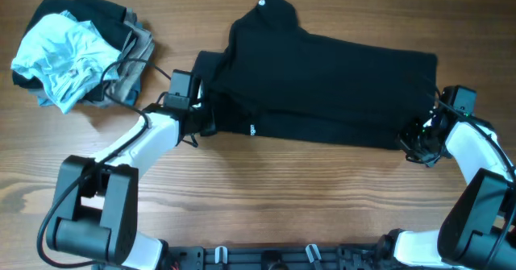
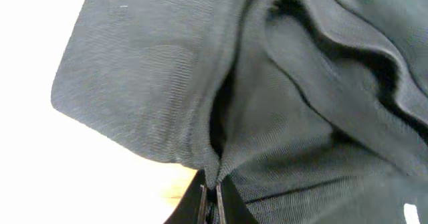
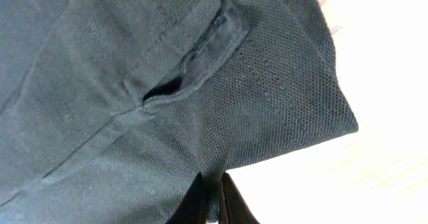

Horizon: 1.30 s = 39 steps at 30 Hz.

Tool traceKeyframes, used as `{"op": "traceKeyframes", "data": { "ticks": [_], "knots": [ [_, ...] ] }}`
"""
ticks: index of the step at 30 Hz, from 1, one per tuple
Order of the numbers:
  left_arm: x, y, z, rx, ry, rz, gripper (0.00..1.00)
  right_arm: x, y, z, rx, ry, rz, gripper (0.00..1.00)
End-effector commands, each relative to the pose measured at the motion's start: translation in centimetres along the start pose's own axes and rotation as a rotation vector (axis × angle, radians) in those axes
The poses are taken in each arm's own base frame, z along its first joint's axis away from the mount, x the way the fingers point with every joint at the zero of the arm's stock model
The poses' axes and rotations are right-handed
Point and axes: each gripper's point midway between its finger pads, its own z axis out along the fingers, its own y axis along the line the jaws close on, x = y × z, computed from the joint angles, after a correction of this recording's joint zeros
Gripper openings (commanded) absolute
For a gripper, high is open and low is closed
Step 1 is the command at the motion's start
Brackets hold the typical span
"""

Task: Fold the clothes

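A black polo shirt [image 1: 322, 85] lies spread across the middle of the table, its collar at the left. My left gripper [image 1: 201, 117] is shut on the shirt's left edge; the left wrist view shows the fabric [image 2: 200, 90] pinched between the fingertips [image 2: 210, 190]. My right gripper [image 1: 419, 137] is shut on the shirt's near right corner; the right wrist view shows the hem [image 3: 200, 83] bunched into the jaws [image 3: 212, 187].
A pile of other clothes [image 1: 76, 52], light blue, black and grey, sits at the far left of the wooden table [image 1: 266, 197].
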Motion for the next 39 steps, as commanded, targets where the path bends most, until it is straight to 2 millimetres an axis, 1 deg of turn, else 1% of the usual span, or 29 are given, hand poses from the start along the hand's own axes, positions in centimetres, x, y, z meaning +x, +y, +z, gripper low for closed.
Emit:
{"op": "traceKeyframes", "data": {
  "ticks": [1,3,5,6,7,8,9,10,11,12,15,17,19,21,23,25,26,27,28,30,31,32,33,34,35,36,37,38,39],
  "knots": [
    [-3.2,2.1,-0.8,-0.037,-0.104,-0.059,0.04,-0.7,-1.5,-0.4,0.076,-0.049,0.008,0.04],
    [-5.6,3.1,-1.2,-0.017,-0.189,-0.123,0.04,-0.7,-1.6,-0.4,0.079,-0.052,0.008,0.04],
    [-6.6,3.1,-1.5,0.008,-0.223,-0.132,0.04,-0.9,-1.5,-0.4,0.078,-0.055,-0.020,0.04],
    [-7.1,3.0,-1.6,0.019,-0.241,-0.128,0.08,-0.9,-1.7,-0.5,0.089,-0.057,-0.022,0.04],
    [-7.3,2.9,-1.6,0.021,-0.249,-0.127,0.17,-0.9,-1.9,-0.5,0.100,-0.061,-0.021,0.04],
    [-7.3,2.9,-1.6,0.022,-0.250,-0.127,0.20,-0.9,-1.9,-0.5,0.099,-0.062,-0.020,0.04],
    [-7.2,2.9,-1.6,0.021,-0.247,-0.125,0.27,-0.9,-1.9,-0.5,0.099,-0.061,-0.019,0.04],
    [-7.0,3.0,-1.6,0.018,-0.239,-0.125,0.40,-0.9,-1.9,-0.5,0.099,-0.061,-0.019,0.04],
    [-6.5,3.0,-1.4,0.017,-0.217,-0.125,0.44,-0.9,-1.9,-0.5,0.099,-0.061,-0.019,0.04],
    [-5.6,2.6,-1.3,0.039,-0.174,-0.098,0.45,-0.9,-1.9,-0.5,0.099,-0.061,-0.019,0.04],
    [-2.1,-0.1,-1.2,0.198,-0.016,-0.010,0.47,-0.9,-1.9,-0.5,0.099,-0.062,-0.020,0.04],
    [-1.0,-0.2,-1.2,0.210,0.021,0.054,0.53,-1.0,-1.9,-0.5,0.099,-0.062,-0.018,0.04],
    [-1.0,-0.3,-0.8,0.212,0.021,0.078,0.58,-0.9,-1.9,-0.5,0.099,-0.061,-0.018,0.04],
    [-0.9,-0.3,-0.4,0.215,0.024,0.078,0.57,-0.9,-1.9,-0.5,0.100,-0.060,-0.017,0.04],
    [-0.6,-0.6,0.1,0.236,0.041,0.075,0.53,-0.8,-2.0,-0.5,0.101,-0.057,-0.017,0.04],
    [0.0,-0.3,0.5,0.230,0.068,0.063,0.40,-0.7,-2.0,-0.5,0.104,-0.051,-0.017,0.04],
    [0.1,-0.2,0.4,0.228,0.074,0.058,0.43,-0.6,-2.1,-0.5,0.106,-0.048,-0.017,0.04],
    [-0.1,-0.1,0.0,0.228,0.066,0.058,0.58,-0.6,-2.1,-0.5,0.106,-0.048,-0.018,0.04],
    [-0.5,-0.2,-0.4,0.232,0.048,0.059,0.67,-0.6,-2.1,-0.5,0.106,-0.048,-0.017,0.04],
    [-1.9,-0.5,-2.0,0.248,-0.009,0.064,0.72,-0.6,-2.1,-0.5,0.106,-0.048,-0.017,0.04],
    [-2.7,-0.9,-3.1,0.269,-0.040,0.068,0.78,-0.6,-2.1,-0.5,0.106,-0.048,-0.017,0.05],
    [-2.9,-1.4,-3.7,0.295,-0.054,0.073,0.81,-0.6,-2.1,-0.5,0.106,-0.048,-0.017,0.04],
    [-3.1,-2.0,-4.3,0.326,-0.064,0.080,0.81,-0.6,-2.1,-0.5,0.106,-0.048,-0.017,0.05],
    [-2.8,-2.2,-4.3,0.334,-0.054,0.082,0.81,-0.6,-2.1,-0.5,0.105,-0.049,-0.017,0.05],
    [-2.1,-2.2,-3.7,0.330,-0.023,0.082,0.79,-0.6,-2.1,-0.5,0.105,-0.050,-0.017,0.04],
    [-0.9,-2.4,-2.3,0.325,0.032,0.083,0.76,-0.6,-2.1,-0.5,0.105,-0.049,-0.017,0.05],
    [-0.3,-2.4,-1.5,0.322,0.059,0.084,0.75,-0.7,-2.0,-0.5,0.104,-0.050,-0.018,0.05],
    [0.3,-2.4,-0.8,0.319,0.085,0.082,0.71,-0.7,-2.0,-0.5,0.103,-0.053,-0.018,0.05],
    [0.9,-2.3,0.0,0.314,0.112,0.078,0.64,-0.8,-2.0,-0.5,0.102,-0.055,-0.018,0.05]
  ]
}}
